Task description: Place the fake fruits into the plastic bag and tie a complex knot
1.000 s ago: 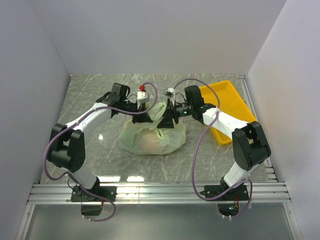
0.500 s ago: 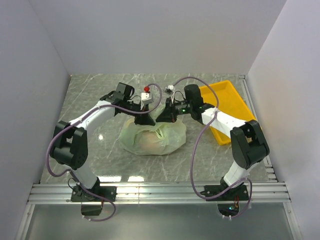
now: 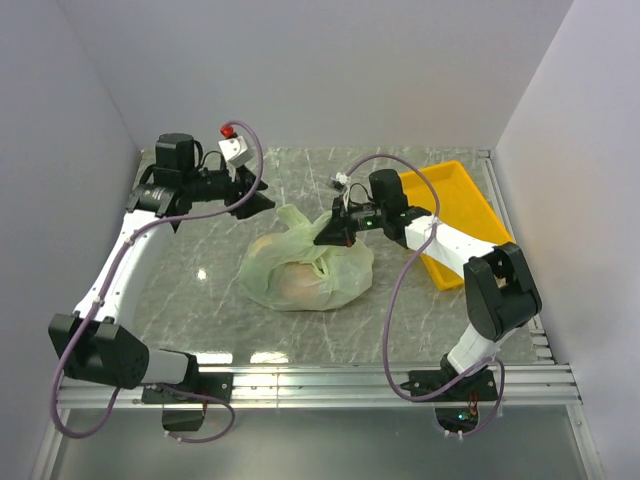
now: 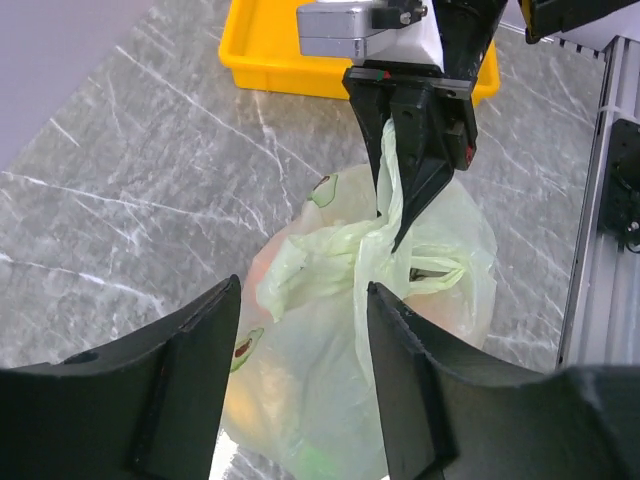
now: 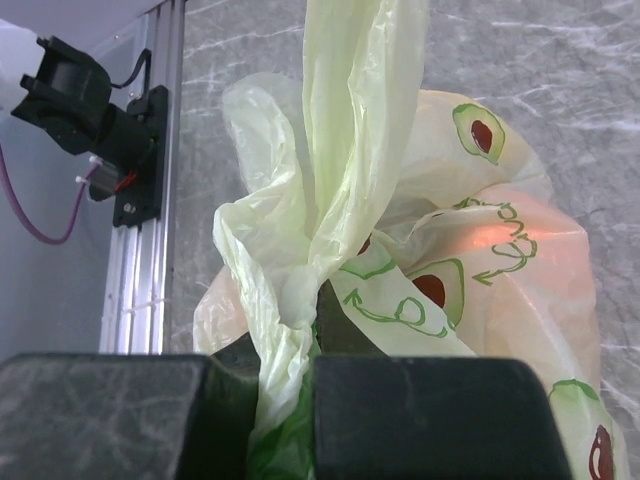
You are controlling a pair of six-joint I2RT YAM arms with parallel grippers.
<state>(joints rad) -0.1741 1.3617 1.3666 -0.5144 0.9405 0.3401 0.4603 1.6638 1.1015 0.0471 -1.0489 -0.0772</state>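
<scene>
- The marble counter point(image 3: 200, 290) is carrying the plastic bag point(image 3: 305, 272), which is sitting plump at its middle, just left of a yellow tray point(image 3: 470, 200).
- The left claw point(image 3: 262, 194) is hovering released, up and apart from the bag on its far-left side.
- The right claw point(image 3: 325, 235) is clenching a bag handle, holding it taut.
- The knot point(image 5: 310, 255) is bunching just below that grip.
- The fake fruits point(image 3: 290, 282) are showing orange through the film.

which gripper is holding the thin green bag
The right gripper, shut on a handle of the pale-green plastic bag; the left gripper hangs open, apart.
</scene>
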